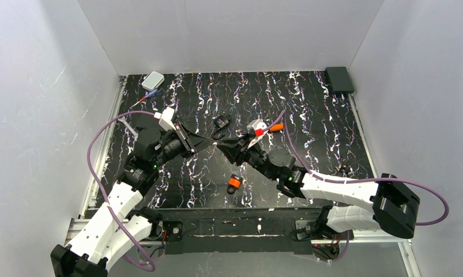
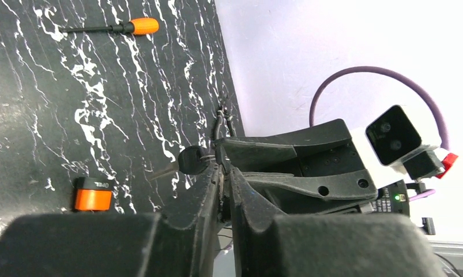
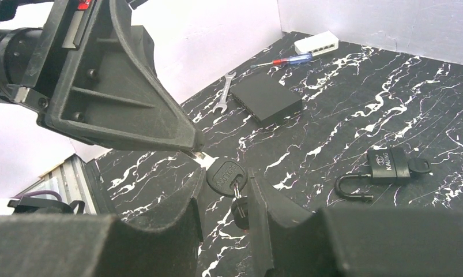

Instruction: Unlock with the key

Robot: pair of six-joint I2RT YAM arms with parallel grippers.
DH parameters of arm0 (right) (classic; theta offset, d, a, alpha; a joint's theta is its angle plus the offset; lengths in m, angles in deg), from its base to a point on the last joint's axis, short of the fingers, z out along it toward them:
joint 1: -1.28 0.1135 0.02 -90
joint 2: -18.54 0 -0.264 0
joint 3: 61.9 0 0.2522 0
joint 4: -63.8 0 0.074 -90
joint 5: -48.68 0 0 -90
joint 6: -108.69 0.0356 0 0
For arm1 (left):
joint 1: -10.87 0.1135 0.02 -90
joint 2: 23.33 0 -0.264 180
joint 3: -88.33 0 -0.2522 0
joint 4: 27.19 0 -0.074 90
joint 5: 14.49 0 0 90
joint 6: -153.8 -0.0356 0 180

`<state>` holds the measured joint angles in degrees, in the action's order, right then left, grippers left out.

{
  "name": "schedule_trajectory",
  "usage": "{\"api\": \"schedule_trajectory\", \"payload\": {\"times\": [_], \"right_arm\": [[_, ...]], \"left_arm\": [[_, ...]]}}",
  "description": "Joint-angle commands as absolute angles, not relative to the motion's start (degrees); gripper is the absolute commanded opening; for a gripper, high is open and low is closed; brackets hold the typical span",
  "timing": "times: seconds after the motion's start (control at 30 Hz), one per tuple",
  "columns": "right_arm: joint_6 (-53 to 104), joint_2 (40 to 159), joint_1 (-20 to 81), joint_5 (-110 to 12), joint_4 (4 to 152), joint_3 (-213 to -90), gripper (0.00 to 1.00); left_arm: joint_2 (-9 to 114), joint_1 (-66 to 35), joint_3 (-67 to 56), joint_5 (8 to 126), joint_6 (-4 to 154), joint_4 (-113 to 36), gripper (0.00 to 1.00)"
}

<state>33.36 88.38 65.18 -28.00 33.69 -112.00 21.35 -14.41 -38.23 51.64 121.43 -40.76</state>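
Two robot arms meet above the middle of a black, white-veined bench (image 1: 309, 104), and both touch one small key in mid-air. The key (image 3: 226, 173) has a round black head and a short pale blade. The right gripper (image 3: 226, 181) holds the head, one finger on each side, with a second key (image 3: 240, 212) dangling from its ring just below. The left gripper (image 3: 189, 143) comes in from the opposite side with its jaws nearly together, and its tips appear to be pinched on the end of the blade. This looks like a handover or a regrip, not yet an approach to a lock. A small orange padlock (image 1: 234, 183) lies loose on the bench nearer the arm bases. A black padlock (image 3: 387, 166) lies farther back with its shackle already swung open and a key in it, so the orange one is probably the target. If the right gripper lets go before the left has a firm pinch, the key could drop or pivot, pulled off line by the dangling key. With the left gripper holding the blade, little metal may be left bare to enter a keyhole. Nothing holds the orange padlock down, so it may slide when pushed.
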Motion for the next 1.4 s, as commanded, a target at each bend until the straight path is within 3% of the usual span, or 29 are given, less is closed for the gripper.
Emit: {"api": "schedule_trajectory", "payload": {"times": [0.0,0.07,0.3,0.33,0.37,0.4,0.47,0.53,0.73,0.87,1.37], "right_arm": [[33.9,87.8,65.6,-27.9,29.6,-111.5,0.01],[33.9,87.9,65.6,-28.0,29.2,-111.3,0.01],[33.2,87.6,65.6,-28.4,29.4,-111.2,0.03],[32.2,87.4,65.6,-29.0,29.6,-111.2,0.13],[30.9,87.0,65.6,-29.6,30.0,-111.2,0.29],[29.7,86.4,65.6,-29.7,30.8,-111.1,0.53],[26.7,85.2,65.6,-29.6,32.2,-110.4,0.85],[22.2,84.2,65.6,-30.5,32.0,-108.6,0.97],[7.6,83.1,65.6,-37.7,31.4,-104.0,0.98],[2.0,83.5,65.6,-39.9,27.1,-100.8,0.93],[-1.8,87.2,66.0,-39.8,21.7,-102.7,0.75]], "left_arm": [[22.1,-14.3,-38.8,50.1,122.4,-38.1,0.05],[22.8,-14.3,-38.4,49.7,122.4,-38.0,0.00],[22.7,-14.3,-38.1,49.9,122.7,-38.0,0.00],[22.6,-14.3,-38.1,50.3,123.0,-38.1,0.00],[22.5,-14.3,-38.1,50.6,123.4,-38.3,0.00],[22.5,-14.3,-38.0,51.0,124.0,-38.7,0.00],[22.9,-14.3,-37.4,51.9,125.8,-41.4,0.00],[23.5,-14.3,-36.1,53.1,126.9,-45.5,0.00],[26.1,-14.3,-35.6,52.8,134.1,-51.9,0.00],[27.5,-14.3,-36.3,48.7,138.4,-48.9,0.00],[26.7,-14.2,-34.9,45.9,140.0,-51.7,0.00]]}}
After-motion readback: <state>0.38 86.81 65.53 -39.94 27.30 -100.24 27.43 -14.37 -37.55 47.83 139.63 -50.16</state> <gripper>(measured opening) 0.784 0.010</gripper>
